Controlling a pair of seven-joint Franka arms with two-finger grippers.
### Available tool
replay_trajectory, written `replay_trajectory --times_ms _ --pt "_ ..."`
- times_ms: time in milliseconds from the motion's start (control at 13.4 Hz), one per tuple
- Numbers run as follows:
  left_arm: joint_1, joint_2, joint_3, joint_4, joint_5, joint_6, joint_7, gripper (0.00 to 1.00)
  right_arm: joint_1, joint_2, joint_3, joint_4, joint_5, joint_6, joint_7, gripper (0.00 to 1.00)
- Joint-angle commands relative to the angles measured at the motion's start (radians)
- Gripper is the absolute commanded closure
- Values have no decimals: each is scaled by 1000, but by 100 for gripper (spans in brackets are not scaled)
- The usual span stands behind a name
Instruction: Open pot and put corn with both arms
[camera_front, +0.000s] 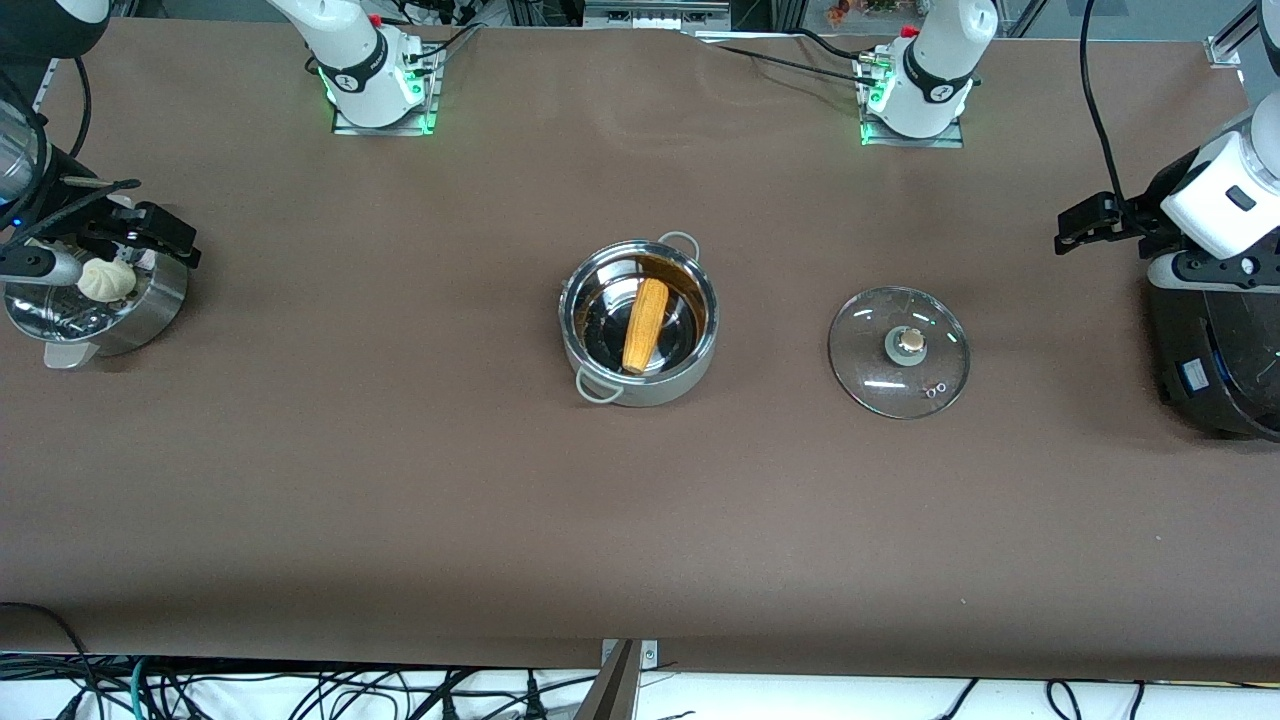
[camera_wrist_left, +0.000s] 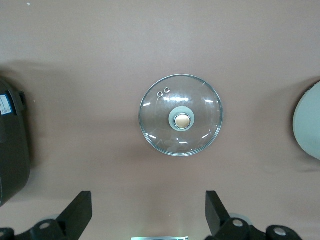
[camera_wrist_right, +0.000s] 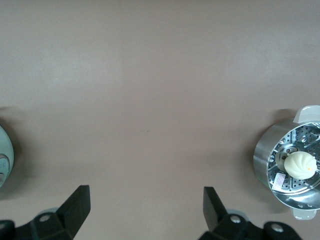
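The steel pot stands at the table's middle with its lid off. The yellow-orange corn lies inside it. The clear glass lid lies flat on the table beside the pot, toward the left arm's end, knob up; it also shows in the left wrist view. My left gripper is open and empty, held high near the lid and the black cooker. My right gripper is open and empty, held high by the steamer.
A perforated steel steamer with a white bun stands at the right arm's end. A big black cooker stands at the left arm's end. Brown cloth covers the table.
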Motion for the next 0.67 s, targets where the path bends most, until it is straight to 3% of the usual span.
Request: replay_trajectory --times_ms 0,597 --pt "18 15 -13 30 12 -10 -9 0 -9 10 1 30 20 -27 -19 0" --pt "23 17 -11 26 10 -13 -18 0 -8 11 1 27 36 -16 70 0"
